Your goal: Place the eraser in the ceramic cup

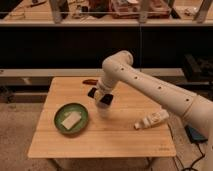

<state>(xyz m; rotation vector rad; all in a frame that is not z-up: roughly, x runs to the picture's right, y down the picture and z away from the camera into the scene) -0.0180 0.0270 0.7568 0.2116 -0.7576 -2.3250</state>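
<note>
I hold the gripper (101, 100) directly above the ceramic cup (102, 110), apparently to drop the eraser in, though I cannot tell its finger state.

Jaws (99, 98) over table (100, 142) centre — dish (71, 118) to their left, bottle (151, 120) right.

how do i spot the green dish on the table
On the wooden table, look at its left half, left of the gripper hanging over the middle. The green dish is round and holds a pale block; nothing else there is green.
</note>
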